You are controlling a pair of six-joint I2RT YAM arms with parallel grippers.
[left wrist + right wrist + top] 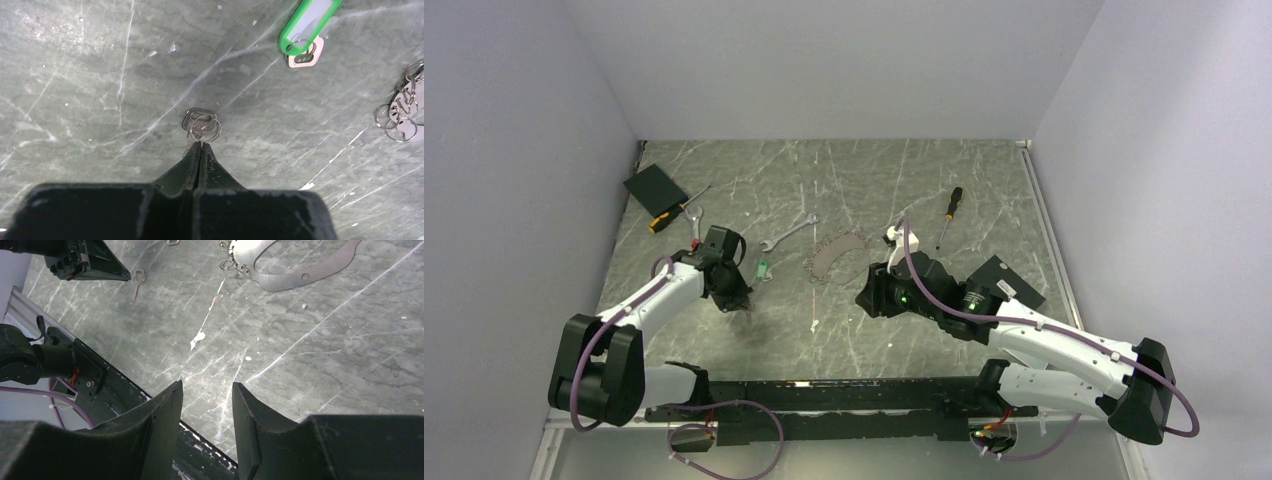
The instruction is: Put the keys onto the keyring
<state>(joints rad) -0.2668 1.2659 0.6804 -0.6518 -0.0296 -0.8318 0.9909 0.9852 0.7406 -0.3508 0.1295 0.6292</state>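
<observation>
Peeking through the left wrist cam: the left claw [201, 146] is shut tight, tips just short of the tiny silvery key [201, 125] and its wire rings, left of the keyring [832, 260]. It's not actually pinched. The right wrist cam shows that keyring best, a flat shiny crescent band hung with rings, and the right claw [207, 395] gaping over the scratched, marbled counter [325, 365].

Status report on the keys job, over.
Left gripper shut, silver key just off its tips, not gripped. Right gripper open, empty. Green key and keyring lie apart, unjoined. Nothing blocking.
</observation>
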